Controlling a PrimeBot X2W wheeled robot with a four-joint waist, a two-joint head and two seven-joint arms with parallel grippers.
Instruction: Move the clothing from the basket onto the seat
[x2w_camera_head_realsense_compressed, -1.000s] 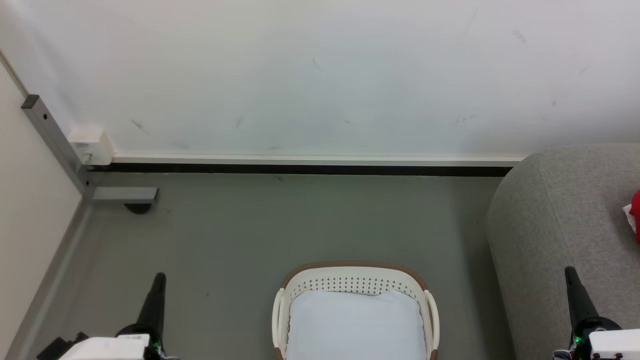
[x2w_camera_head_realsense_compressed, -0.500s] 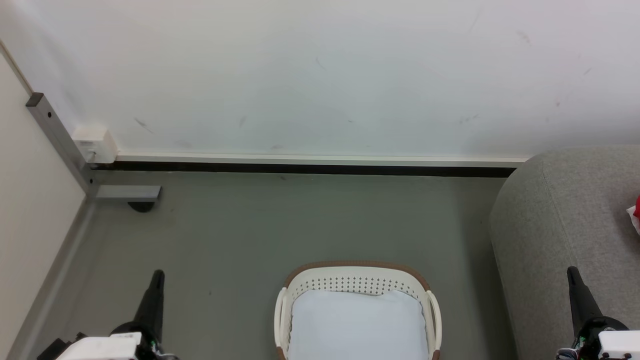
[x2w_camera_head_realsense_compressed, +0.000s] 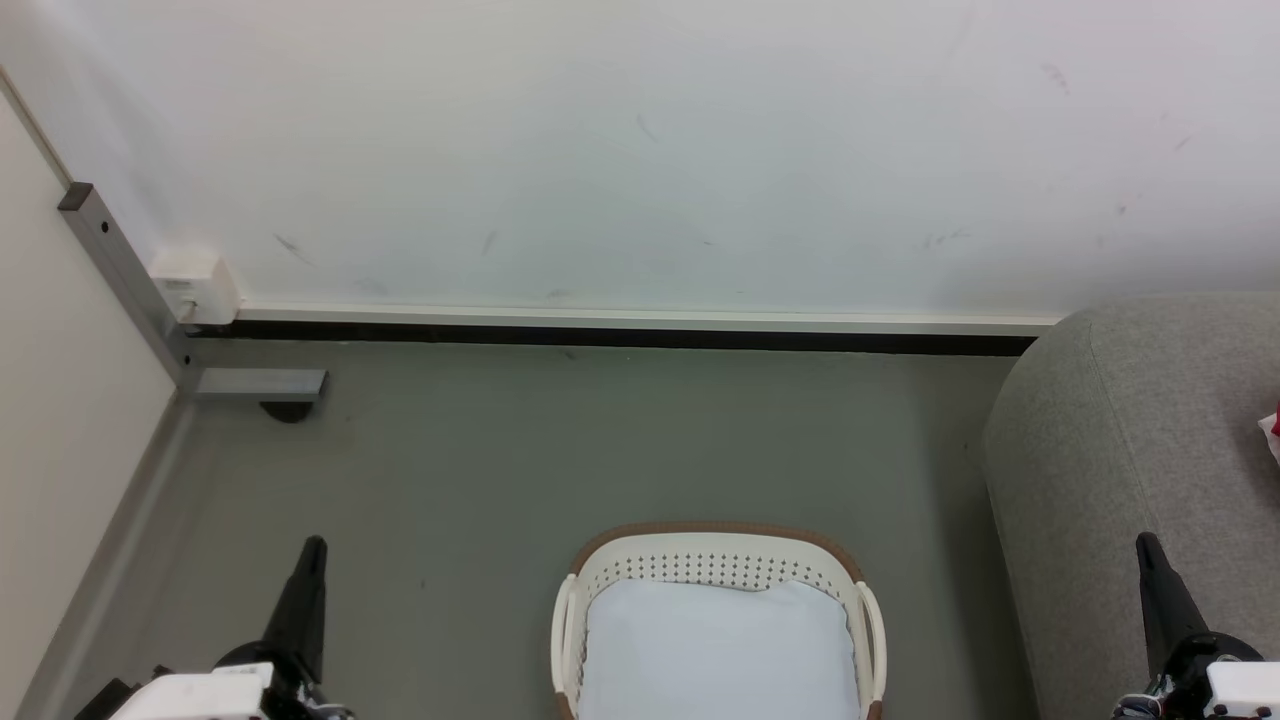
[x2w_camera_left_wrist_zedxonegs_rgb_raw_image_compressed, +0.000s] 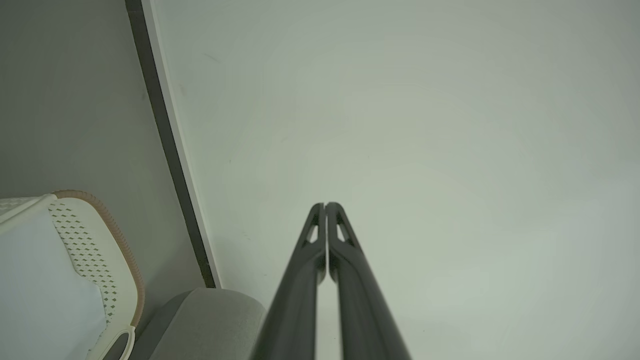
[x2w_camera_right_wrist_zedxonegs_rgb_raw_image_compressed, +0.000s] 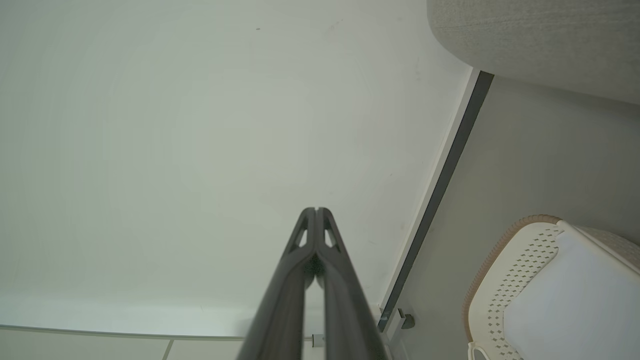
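Note:
The cream basket (x2w_camera_head_realsense_compressed: 715, 530) with a brown rim stands on the floor at the bottom centre, with a plain white liner (x2w_camera_head_realsense_compressed: 715, 650) showing inside it. The grey seat (x2w_camera_head_realsense_compressed: 1130, 450) fills the right side. A sliver of red and white clothing (x2w_camera_head_realsense_compressed: 1274, 436) lies on the seat at the right edge of the head view. My left gripper (x2w_camera_head_realsense_compressed: 313, 545) is shut and empty over the floor, left of the basket. In front of the seat, my right gripper (x2w_camera_head_realsense_compressed: 1147, 540) is shut and empty too. The wrist views show each pair of fingers pressed together, the left gripper (x2w_camera_left_wrist_zedxonegs_rgb_raw_image_compressed: 325, 205) and the right gripper (x2w_camera_right_wrist_zedxonegs_rgb_raw_image_compressed: 316, 210), both pointing at the wall.
A white wall with a dark skirting strip (x2w_camera_head_realsense_compressed: 600, 337) runs behind the basket. A grey metal post and foot (x2w_camera_head_realsense_compressed: 255, 385) with a white box (x2w_camera_head_realsense_compressed: 195, 285) stand in the left corner. Grey floor (x2w_camera_head_realsense_compressed: 500, 450) lies between the wall and the basket.
The whole head view has shifted slightly right, so the camera moved. The red clothing shows less at the right edge. Both grippers stay shut.

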